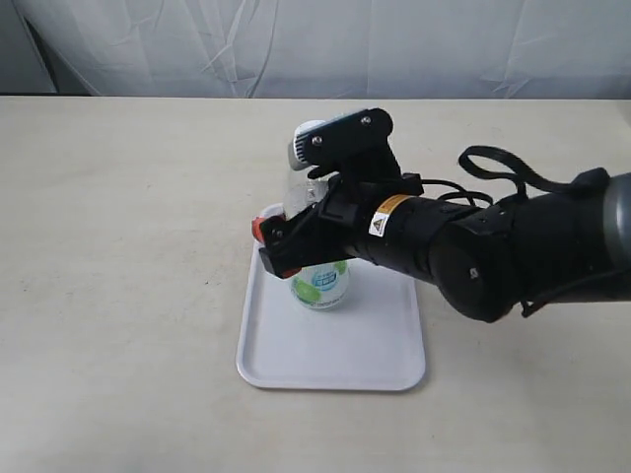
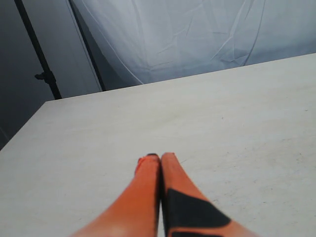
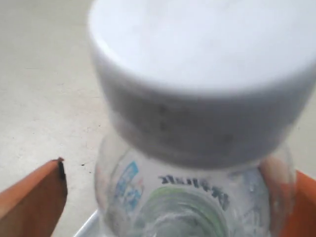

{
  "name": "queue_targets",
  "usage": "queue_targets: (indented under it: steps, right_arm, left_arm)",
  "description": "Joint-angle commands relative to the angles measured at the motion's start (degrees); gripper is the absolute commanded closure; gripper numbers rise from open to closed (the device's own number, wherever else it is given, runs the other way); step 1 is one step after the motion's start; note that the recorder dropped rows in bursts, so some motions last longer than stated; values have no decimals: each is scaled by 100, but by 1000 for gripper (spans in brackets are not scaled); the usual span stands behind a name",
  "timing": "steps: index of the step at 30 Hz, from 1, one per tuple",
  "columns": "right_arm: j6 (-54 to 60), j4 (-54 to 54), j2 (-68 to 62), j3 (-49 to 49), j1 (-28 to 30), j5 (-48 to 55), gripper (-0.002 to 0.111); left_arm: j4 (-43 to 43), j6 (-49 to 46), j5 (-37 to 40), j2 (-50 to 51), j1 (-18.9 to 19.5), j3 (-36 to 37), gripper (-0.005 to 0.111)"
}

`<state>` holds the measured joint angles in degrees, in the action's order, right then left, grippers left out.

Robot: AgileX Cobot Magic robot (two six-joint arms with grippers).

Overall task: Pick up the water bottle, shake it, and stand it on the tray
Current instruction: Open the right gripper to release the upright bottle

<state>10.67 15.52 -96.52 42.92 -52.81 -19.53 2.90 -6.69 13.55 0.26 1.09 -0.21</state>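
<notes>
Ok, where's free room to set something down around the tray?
The near half of the tray, in front of the water bottle, is bare; so is the table to its left. The far end is crowded by the bottle and right gripper.

Even, diffuse light in all views; focus is poor in the right wrist view.
Exterior view: bright and fairly sharp, with a thin soft shadow along the 6 o'clock edge of the tray (image 1: 296, 370). Right wrist view: the water bottle (image 3: 197, 98) fills the frame, its cap is heavily blurred and its label lettering smeared. Left wrist view: the left gripper (image 2: 159, 157) at 6 o'clock is soft, the backdrop (image 2: 207, 34) is bright at 12 o'clock and the frame is dim at 9 o'clock.
</notes>
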Motion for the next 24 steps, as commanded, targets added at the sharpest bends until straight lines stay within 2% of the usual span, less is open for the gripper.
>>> queue_targets:
  steps: [1,15,24]
  right_arm:
    - [157,-1,333,30,18,-19,13]
    - [779,20,1868,30,18,-243,13]
    - [915,205,2429,30,18,666,13]
  left_arm:
    - [-22,26,-25,-26,-3,21,106]
    - [-22,26,-25,-26,-3,21,106]
    - [-22,26,-25,-26,-3,21,106]
